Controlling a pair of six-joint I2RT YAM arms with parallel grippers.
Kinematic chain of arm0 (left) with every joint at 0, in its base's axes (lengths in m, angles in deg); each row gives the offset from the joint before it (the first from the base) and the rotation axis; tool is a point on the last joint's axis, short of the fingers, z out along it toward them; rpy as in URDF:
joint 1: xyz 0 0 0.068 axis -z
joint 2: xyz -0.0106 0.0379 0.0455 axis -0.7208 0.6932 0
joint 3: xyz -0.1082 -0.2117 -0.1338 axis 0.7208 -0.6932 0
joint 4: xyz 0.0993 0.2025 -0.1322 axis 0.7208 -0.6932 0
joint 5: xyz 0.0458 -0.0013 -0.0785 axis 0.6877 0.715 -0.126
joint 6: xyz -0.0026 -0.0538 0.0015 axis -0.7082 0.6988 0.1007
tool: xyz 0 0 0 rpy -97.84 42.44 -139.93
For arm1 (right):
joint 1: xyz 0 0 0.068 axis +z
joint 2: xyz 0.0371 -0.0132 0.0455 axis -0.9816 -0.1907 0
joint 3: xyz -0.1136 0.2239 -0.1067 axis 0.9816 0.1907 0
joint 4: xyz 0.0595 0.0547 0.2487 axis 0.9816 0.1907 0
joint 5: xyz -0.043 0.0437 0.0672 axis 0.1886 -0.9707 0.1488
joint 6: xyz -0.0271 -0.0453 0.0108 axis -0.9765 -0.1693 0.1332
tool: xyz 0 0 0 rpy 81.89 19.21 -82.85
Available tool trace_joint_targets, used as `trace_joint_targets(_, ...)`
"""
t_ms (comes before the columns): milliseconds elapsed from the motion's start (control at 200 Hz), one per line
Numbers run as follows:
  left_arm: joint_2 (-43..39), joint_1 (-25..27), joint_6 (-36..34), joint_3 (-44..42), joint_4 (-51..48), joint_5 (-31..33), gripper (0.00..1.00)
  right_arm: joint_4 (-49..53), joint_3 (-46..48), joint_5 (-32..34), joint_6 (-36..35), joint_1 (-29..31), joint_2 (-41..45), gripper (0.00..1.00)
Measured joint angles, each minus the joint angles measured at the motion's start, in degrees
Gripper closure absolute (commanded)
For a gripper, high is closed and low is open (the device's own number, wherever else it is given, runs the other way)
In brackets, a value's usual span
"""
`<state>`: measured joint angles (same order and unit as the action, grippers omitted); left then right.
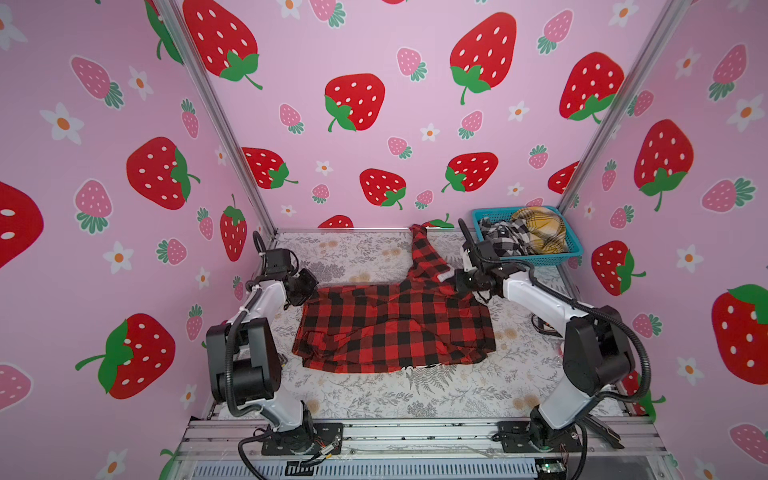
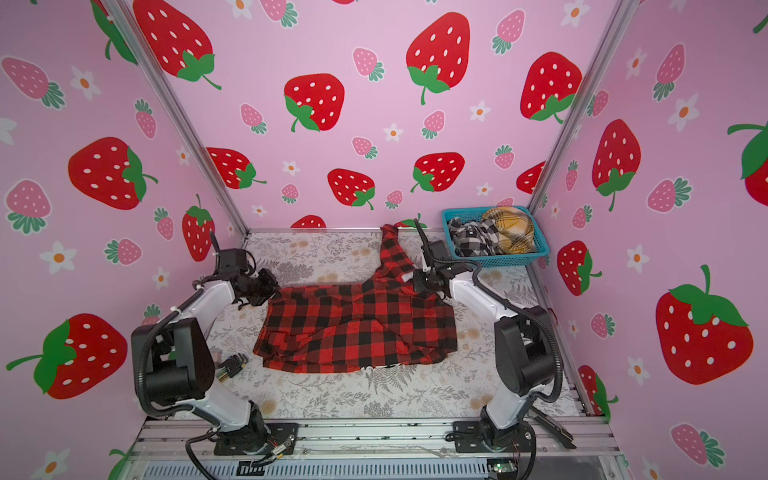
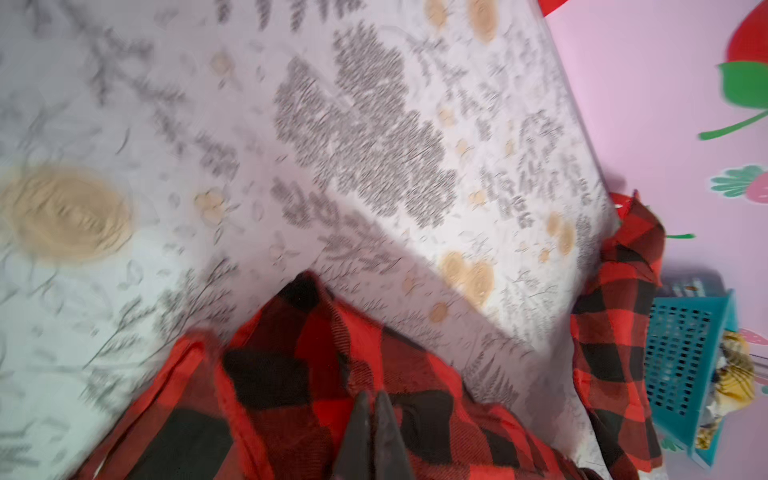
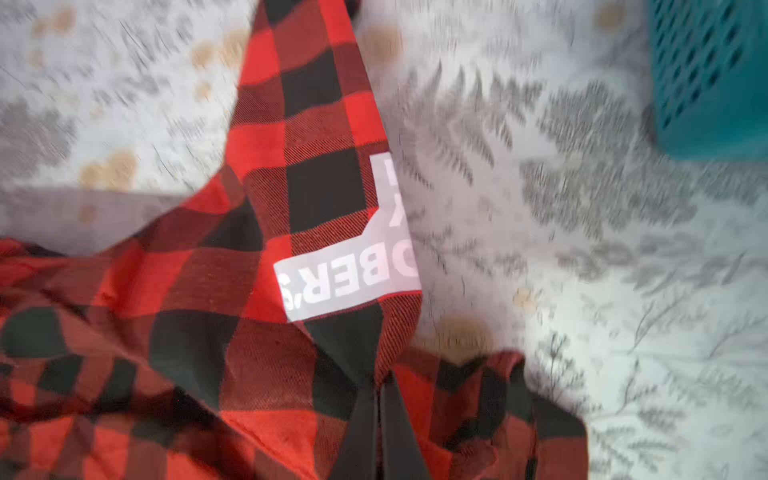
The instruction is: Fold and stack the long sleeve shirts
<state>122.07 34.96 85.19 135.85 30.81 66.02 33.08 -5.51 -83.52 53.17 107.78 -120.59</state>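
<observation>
With jaws clamped on the red-and-black buffalo check shirt (image 1: 395,328), the left gripper (image 3: 375,401) and right gripper (image 4: 379,390) are flattening it, likely needing an even pull next.

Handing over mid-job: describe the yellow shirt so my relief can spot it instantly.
Go to the far right corner of the floral table, where a teal mesh basket sits. Two crumpled shirts fill it; the yellow shirt is the one on the right, mustard plaid, beside a black-and-white plaid shirt.
</observation>
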Motion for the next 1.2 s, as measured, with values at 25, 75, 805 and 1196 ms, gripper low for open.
trace_joint_targets(25,-0.68,0.00,0.13,-1.75,0.15,0.20,1.00,-0.39,1.79,-0.33,0.42,0.07,-0.09,1.00)
trace_joint_targets(75,-1.95,0.02,0.70,-5.88,0.81,0.83,1.00,-1.44,5.14,-1.01,1.27,0.11,-0.87,1.00)
trace_joint_targets(805,-9.66,1.05,-2.80,-2.29,-8.70,6.60,0.49,5.66,-19.78,-1.36,0.09,-0.15,-6.86,0.29)
trace_joint_targets(1196,-12.31,5.97,-5.35,1.75,-6.56,-0.55,0.99,13.03,-63.73,-6.60,-4.39,-0.52,-44.37,0.35)
